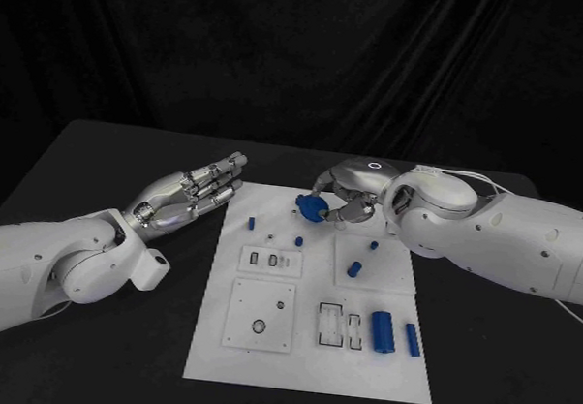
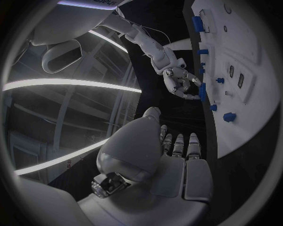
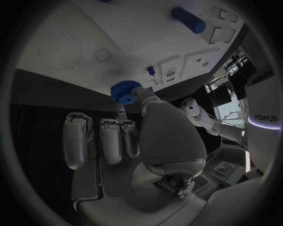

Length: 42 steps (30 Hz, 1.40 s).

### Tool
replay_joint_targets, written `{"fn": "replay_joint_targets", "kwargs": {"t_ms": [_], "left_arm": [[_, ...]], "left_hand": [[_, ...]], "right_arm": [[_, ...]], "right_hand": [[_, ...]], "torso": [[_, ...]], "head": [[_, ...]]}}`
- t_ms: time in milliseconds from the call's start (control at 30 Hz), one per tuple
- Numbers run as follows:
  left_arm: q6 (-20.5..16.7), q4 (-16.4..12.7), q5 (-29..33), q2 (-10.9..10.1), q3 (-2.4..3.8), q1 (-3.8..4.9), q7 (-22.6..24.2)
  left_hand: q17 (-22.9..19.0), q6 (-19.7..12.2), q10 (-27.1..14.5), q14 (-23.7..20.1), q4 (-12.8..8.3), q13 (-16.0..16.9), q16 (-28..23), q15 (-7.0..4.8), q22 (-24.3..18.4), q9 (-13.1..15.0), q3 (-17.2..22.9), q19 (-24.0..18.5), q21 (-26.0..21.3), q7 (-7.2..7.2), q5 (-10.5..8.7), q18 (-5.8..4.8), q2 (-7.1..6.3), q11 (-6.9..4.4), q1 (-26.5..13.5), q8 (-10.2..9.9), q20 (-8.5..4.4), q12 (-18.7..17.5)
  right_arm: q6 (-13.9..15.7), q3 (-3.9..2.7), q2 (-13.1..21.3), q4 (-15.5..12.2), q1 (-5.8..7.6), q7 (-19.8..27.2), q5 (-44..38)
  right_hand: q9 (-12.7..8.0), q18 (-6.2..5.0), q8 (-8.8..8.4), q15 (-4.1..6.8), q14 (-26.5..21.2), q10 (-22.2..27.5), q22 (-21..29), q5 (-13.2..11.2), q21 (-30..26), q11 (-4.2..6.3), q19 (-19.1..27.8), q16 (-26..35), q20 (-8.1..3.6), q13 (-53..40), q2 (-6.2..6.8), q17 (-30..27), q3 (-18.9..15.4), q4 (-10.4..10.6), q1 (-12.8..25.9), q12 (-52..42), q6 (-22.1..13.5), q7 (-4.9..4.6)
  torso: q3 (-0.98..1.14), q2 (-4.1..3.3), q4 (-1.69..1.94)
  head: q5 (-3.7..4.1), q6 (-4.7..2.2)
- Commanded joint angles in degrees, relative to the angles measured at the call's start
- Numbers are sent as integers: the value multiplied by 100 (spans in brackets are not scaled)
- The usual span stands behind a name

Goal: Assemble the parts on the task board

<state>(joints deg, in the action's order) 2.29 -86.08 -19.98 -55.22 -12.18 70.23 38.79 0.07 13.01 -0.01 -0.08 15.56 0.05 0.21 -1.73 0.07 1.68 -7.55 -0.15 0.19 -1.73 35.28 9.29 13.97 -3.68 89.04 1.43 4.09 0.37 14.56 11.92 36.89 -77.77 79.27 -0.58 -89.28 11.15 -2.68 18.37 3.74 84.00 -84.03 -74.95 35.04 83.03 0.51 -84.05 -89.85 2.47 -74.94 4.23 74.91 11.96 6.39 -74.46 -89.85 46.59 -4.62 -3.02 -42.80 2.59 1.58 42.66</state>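
Reaching in over the black table (image 1: 113, 164) from the left, the left hand (image 1: 191, 194) hovers just beside the left edge of the task board (image 1: 220, 350), palm up, fingers straight and spread, holding nothing. The left wrist view shows the same hand (image 2: 171, 155) with its fingers stretched out side by side toward the board's edge (image 2: 247, 117).

Task board: white plate, lying lengthwise in the middle of the table, carrying raised white panels with slots and round holes.

Parts on the board, left to right in the head view:
- small blue peg (image 1: 250, 223), upright near the left edge, far half of the board;
- small blue piece (image 1: 300, 240), right of the peg;
- short blue piece (image 1: 355, 268), and a smaller one (image 1: 375, 245) just beyond it;
- large blue cylinder (image 1: 382, 330), lying flat in the near right area beside the slotted panel;
- slimmer blue rod (image 1: 412, 340), lying just right of the cylinder, parallel to it.

Blue gear (image 1: 310, 207): toothed wheel, pinched in the fingertips of the right hand (image 1: 349, 196) above the far end of the board. The right wrist view shows the gear (image 3: 124, 91) held between the thumb and a finger of that hand (image 3: 147, 141), the other fingers extended alongside, with the board's white surface (image 3: 77, 28) beyond. The gear is clear of the board.
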Motion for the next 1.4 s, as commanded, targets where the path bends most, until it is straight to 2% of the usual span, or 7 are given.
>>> {"fn": "replay_joint_targets", "kwargs": {"t_ms": [33, 300, 700, 867, 1000, 1100, 1400], "left_arm": [[74, 9, -21, 19, 4, 7, 224], [79, 26, -21, 48, 4, 7, 219], [91, 49, -21, 75, 4, 7, 212], [106, 65, -21, 93, 4, 7, 208], [114, 69, -21, 97, 4, 7, 205], [120, 70, -21, 94, 4, 7, 200], [134, 77, -21, 108, 4, 7, 195]], "left_hand": [[-7, 18, 1, 8, 1, -5, -21, 41, -7, 7, 31, 15, -19, 39, 24, 56, 16, 41, 60, 36, 46, -37], [-7, 24, 1, 8, 24, -5, -21, 51, -7, 8, 35, 15, -19, 46, -21, 57, 15, 47, 37, 37, 61, -37], [-7, 16, 1, 8, 34, -5, -21, 57, -7, 7, 38, 15, -19, 47, -35, 58, 15, 49, 26, 36, 67, -37], [-7, 15, 1, 8, 35, -5, -21, 59, -7, 6, 40, 15, -19, 47, -35, 58, 15, 50, 25, 35, 70, -37], [-7, 15, 1, 8, 35, -5, -21, 59, -7, 6, 40, 15, -19, 47, -35, 58, 15, 50, 25, 35, 70, -37], [-7, 13, 1, 8, 35, -5, -21, 61, -7, 6, 42, 15, -19, 48, -32, 58, 15, 51, 25, 35, 72, -37], [-7, 13, 1, 8, 35, -5, -21, 61, -7, 6, 42, 15, -19, 48, -32, 58, 15, 51, 25, 35, 72, -37]], "right_arm": [[-110, -5, -114, 115, -29, 37, 35], [-274, -5, -478, 445, -90, -9, 37], [-418, -5, -711, 705, -164, -84, 37], [-417, -5, -780, 771, -183, -91, 37], [-378, -5, -805, 780, -194, -64, 37], [-354, -5, -812, 778, -198, -33, 37], [-314, -5, -817, 758, -203, 28, 37]], "right_hand": [[883, 51, 1084, 14, 600, -597, -962, 13, 22, -5, -83, -15, 5, -1506, -52, 1509, 40, -12, -14, -15, 34, 6], [889, 47, 1055, -5, 600, -597, -957, -87, 9, -28, -77, -15, 18, -1506, -44, 1509, 89, -30, -6, -15, -63, -23], [874, 36, 991, -27, 600, -597, -936, -202, -29, -51, -52, -15, 37, -1506, -33, 1509, 142, -52, 0, -15, -149, -52], [774, 22, 766, -50, 600, -597, -909, -341, -83, -80, -18, -15, 63, -1506, -2, 1509, 225, -55, 48, -15, -386, -93], [648, 16, 500, -60, 600, -597, -904, -483, -110, -89, -8, -15, 78, -1506, 35, 1509, 297, -68, 80, -15, -640, -100], [497, 12, 226, -56, 600, -597, -902, -528, -131, -78, -3, -15, 76, -1506, 66, 1509, 359, -95, 87, -15, -983, -86], [304, 10, -15, -21, 600, -597, -913, -599, -146, -34, -6, -15, 47, -1506, 74, 1509, 405, -140, 94, -15, -1282, -31]], "torso": [[2, 4, 4], [3, 13, 5], [3, 13, 0], [5, 6, 12], [2, 4, -3], [4, 4, -3], [13, 2, -2]], "head": [[3, 5], [10, 23], [5, 45], [21, 45], [-2, 49], [-2, 58], [8, 55]]}}
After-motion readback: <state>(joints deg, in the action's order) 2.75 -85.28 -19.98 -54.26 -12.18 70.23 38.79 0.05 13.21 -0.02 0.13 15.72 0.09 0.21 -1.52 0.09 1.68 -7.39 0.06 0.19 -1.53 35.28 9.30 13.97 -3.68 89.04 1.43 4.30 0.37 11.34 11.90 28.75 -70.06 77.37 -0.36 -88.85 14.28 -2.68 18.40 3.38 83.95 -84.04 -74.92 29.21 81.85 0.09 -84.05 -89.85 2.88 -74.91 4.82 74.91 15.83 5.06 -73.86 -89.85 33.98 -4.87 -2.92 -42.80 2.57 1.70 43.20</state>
